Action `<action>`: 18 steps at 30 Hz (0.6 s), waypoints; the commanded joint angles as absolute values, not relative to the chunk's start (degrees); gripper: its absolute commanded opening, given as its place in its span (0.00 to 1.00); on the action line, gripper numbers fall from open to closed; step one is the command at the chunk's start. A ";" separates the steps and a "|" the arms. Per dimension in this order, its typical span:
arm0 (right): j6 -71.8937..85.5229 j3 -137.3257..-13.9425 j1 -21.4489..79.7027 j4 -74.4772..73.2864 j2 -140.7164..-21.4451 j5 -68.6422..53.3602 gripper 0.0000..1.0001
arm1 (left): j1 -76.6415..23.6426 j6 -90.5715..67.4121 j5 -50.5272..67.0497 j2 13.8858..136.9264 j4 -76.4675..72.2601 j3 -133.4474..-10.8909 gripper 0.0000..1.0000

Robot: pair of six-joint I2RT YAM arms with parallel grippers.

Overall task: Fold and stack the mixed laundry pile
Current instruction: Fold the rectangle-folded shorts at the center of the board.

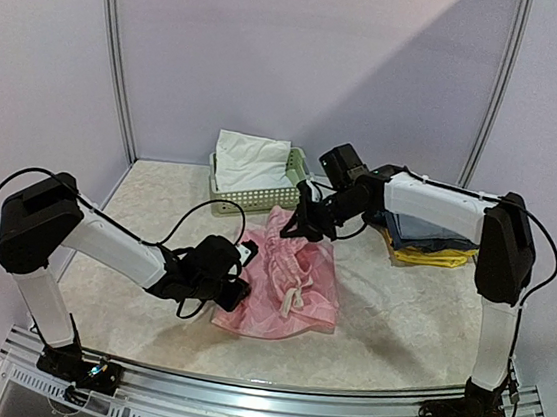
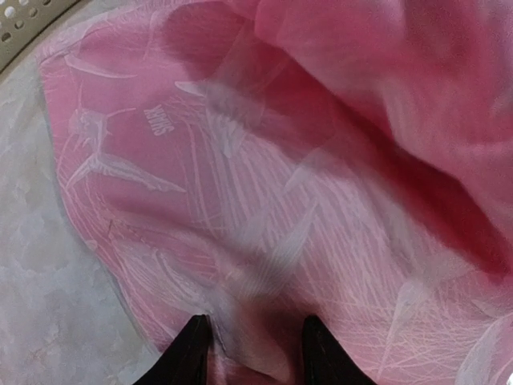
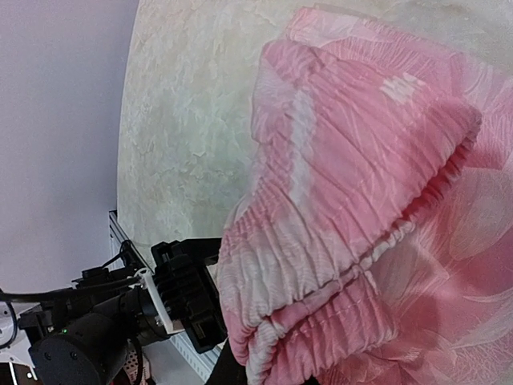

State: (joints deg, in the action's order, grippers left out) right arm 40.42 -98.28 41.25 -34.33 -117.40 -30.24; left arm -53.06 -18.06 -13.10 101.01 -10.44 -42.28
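The thin pink piece [image 1: 288, 282] lies spread on the table, its white drawstring [image 1: 294, 296] on top. My right gripper [image 1: 307, 222] is shut on its far edge and holds that edge lifted. In the right wrist view the gathered waistband [image 3: 337, 241] bunches over the jaws. My left gripper [image 1: 240, 280] sits low at the pink piece's left edge. It is part shut, with a fold of the pink cloth [image 2: 256, 321] between its dark fingertips [image 2: 192, 353]. The white piece [image 1: 249, 157] lies in the basket.
A pale green lattice basket [image 1: 259, 199] stands at the back, just beyond the pink piece. Folded dark blue and yellow clothes [image 1: 426, 240] lie at the right under the right arm. White walls close in the back and sides.
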 commanded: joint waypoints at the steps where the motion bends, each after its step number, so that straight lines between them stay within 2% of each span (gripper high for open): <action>1: 44.29 -99.24 41.64 -27.92 -120.29 -32.83 0.00 | -52.21 -18.66 -11.90 101.89 -9.80 -41.96 0.40; 7: 47.44 -98.59 41.66 -23.09 -123.60 -34.27 0.00 | -52.21 -18.67 -12.10 99.50 -9.38 -40.94 0.41; 9: 48.05 -98.57 41.66 -22.29 -124.86 -34.63 0.03 | -52.21 -18.92 -12.48 97.79 -8.67 -40.35 0.41; 18: 49.66 -96.94 41.66 -18.44 -127.63 -38.09 0.46 | -52.21 -18.49 -17.66 79.83 1.54 -36.25 0.46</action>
